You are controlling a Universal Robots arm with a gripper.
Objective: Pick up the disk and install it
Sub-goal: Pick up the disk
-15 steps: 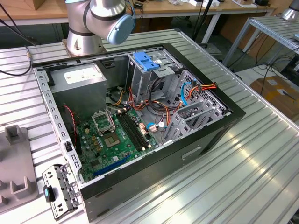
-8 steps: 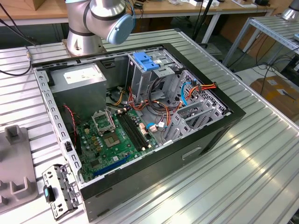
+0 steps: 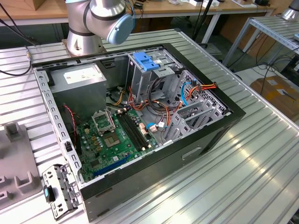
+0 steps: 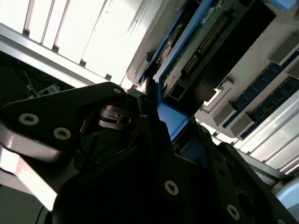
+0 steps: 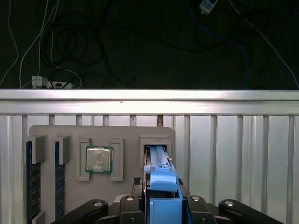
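In the first wrist view the disk (image 5: 157, 158) stands on edge in a slot of a grey holder tray (image 5: 70, 133), inside a blue carrier frame (image 5: 164, 198). My gripper (image 5: 161, 186) straddles it, with a dark finger pressed against each side of the blue frame. In the second wrist view the disk (image 4: 205, 35) shows its green circuit-board side and its blue edge, which my gripper (image 4: 156, 105) is shut on. The open computer case (image 3: 224, 123) lies on the table in the exterior view, with a drive cage under a blue latch (image 3: 147, 61).
The holder tray also carries a processor chip (image 5: 99, 159) and two memory sticks (image 5: 31, 182). Beyond it lie the table's edge (image 5: 149, 95) and loose floor cables. Inside the case are a motherboard (image 3: 117, 135), a power supply (image 3: 79, 77) and wiring. The arm's base (image 3: 93, 23) stands behind the case.
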